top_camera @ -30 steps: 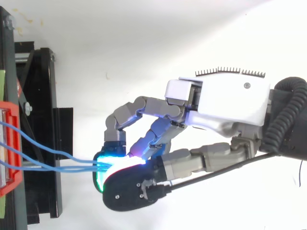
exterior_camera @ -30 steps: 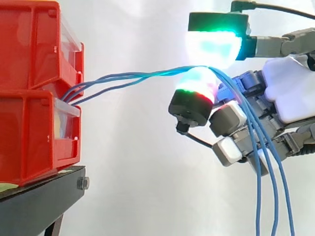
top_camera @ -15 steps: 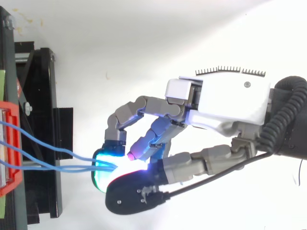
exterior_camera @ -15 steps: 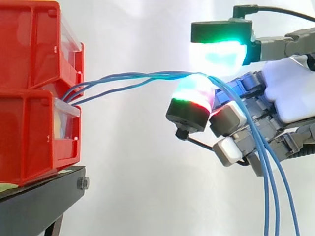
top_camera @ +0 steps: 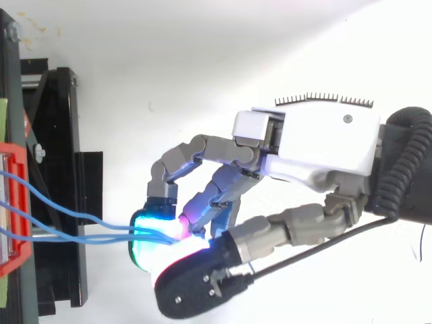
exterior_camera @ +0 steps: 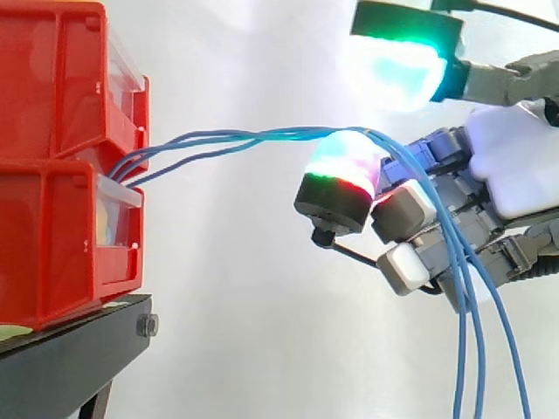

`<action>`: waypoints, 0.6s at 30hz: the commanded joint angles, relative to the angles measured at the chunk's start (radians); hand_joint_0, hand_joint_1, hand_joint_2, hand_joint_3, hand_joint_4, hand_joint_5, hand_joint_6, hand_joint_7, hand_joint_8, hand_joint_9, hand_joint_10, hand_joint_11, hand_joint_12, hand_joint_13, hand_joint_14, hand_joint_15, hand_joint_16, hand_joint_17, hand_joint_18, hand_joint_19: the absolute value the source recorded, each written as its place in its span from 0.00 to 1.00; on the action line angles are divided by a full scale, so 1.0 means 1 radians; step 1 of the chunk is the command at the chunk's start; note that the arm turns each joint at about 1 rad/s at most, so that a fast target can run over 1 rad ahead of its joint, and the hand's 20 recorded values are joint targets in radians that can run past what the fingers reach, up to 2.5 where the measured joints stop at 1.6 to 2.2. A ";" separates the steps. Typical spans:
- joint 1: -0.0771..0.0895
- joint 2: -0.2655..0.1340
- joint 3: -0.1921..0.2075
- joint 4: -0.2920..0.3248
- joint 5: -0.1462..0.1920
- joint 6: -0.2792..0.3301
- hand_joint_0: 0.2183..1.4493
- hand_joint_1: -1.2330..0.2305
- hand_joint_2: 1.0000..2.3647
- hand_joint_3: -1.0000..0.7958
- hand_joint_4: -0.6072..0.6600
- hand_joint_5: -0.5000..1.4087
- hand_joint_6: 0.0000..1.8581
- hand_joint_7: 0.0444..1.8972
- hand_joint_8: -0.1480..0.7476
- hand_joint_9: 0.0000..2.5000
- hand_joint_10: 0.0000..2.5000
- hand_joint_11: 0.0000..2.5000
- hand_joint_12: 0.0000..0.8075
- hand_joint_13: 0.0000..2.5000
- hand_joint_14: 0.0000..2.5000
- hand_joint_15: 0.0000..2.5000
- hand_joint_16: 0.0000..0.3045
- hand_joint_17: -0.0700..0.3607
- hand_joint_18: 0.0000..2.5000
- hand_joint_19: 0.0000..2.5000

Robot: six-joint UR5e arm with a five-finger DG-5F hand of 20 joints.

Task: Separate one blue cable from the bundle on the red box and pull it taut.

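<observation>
At left, the blue cable bundle (exterior_camera: 218, 140) leaves the red bins (exterior_camera: 61, 166) with all strands together. It drapes over one glowing pad (exterior_camera: 345, 170) of the robot hand (exterior_camera: 515, 166). The thumb pad (exterior_camera: 397, 65) stands clear above, so nothing is pinched. Risk: closing here grabs every strand, or the bundle slides off. Open room right and below; bins block the left.

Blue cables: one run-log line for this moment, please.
hand: open | thin blue cables: bundle draped over lower pad, upper pad clear above | red plastic bins: cables anchored | none separated
</observation>
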 commanded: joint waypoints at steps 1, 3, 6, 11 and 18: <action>0.000 0.000 0.000 0.000 0.000 0.000 0.24 0.46 0.00 0.28 0.59 0.18 0.44 0.54 0.55 0.37 0.01 0.41 0.50 0.34 0.01 0.26 0.18 0.44 0.32 0.30; 0.000 0.000 0.000 0.000 0.000 0.000 0.32 0.47 0.01 0.35 0.56 0.18 0.43 0.56 0.54 0.38 0.01 0.41 0.48 0.34 0.01 0.26 0.16 0.42 0.31 0.31; 0.000 0.000 0.000 0.000 0.000 0.000 0.32 0.46 0.01 0.44 0.58 0.18 0.44 0.52 0.58 0.38 0.01 0.41 0.53 0.36 0.01 0.26 0.19 0.46 0.34 0.29; 0.000 0.000 0.000 0.000 0.000 0.000 0.34 0.33 0.00 0.53 0.58 0.17 0.45 0.51 0.58 0.38 0.01 0.41 0.53 0.37 0.01 0.25 0.20 0.48 0.37 0.28; 0.000 0.000 -0.001 0.000 0.000 0.000 0.38 0.28 0.01 0.50 0.56 0.17 0.45 0.44 0.54 0.36 0.01 0.42 0.48 0.36 0.01 0.26 0.17 0.43 0.35 0.29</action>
